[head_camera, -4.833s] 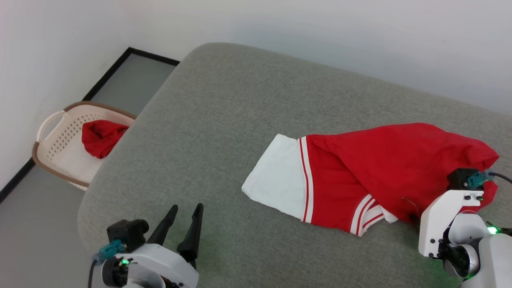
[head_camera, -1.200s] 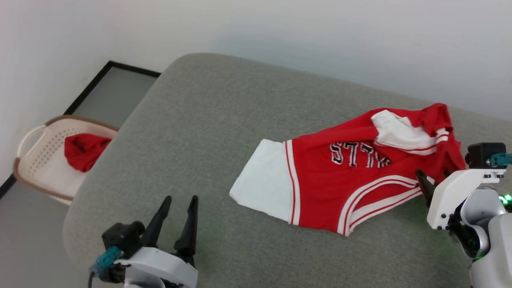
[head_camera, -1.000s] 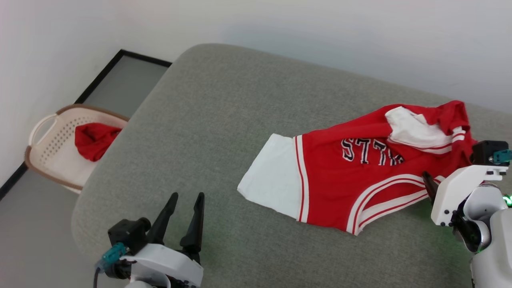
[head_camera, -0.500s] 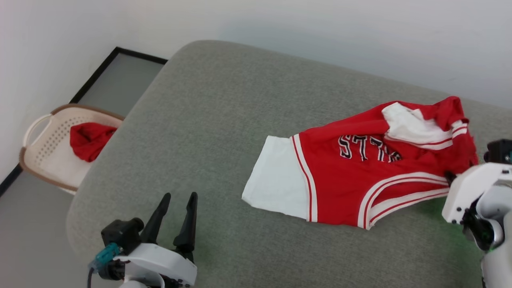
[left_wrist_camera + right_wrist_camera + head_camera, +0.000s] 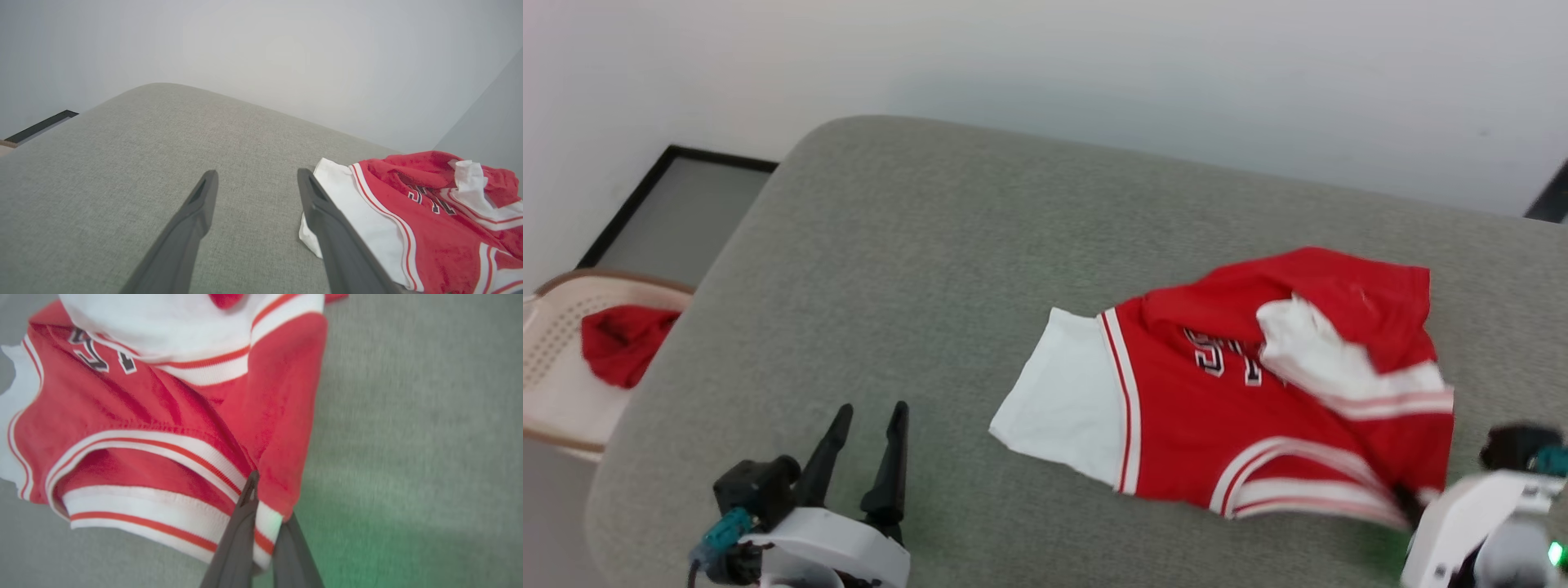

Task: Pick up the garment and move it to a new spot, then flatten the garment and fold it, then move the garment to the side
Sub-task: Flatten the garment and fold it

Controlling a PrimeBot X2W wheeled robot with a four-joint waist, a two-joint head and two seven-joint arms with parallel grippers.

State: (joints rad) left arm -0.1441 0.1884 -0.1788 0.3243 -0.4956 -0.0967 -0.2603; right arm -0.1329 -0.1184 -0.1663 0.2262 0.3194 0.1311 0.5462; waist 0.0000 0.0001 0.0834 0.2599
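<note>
A grey upholstered surface [image 5: 890, 245] spreads below a pale wall [image 5: 1094, 65]. The garment [image 5: 1225, 425] lies rumpled on it at four o'clock in the head view, its striped hem [image 5: 143, 506] clamped by the right gripper [image 5: 267, 498] at five; the left gripper [image 5: 872, 408], at seven, gapes empty.

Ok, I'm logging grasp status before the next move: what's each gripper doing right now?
Left gripper: open, holding nothing.
Right gripper: closed on the red basketball shirt with white sleeves, at its striped hem.

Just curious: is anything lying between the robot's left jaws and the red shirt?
No, just bare grey cushion before the garment, as the head view shows.
</note>
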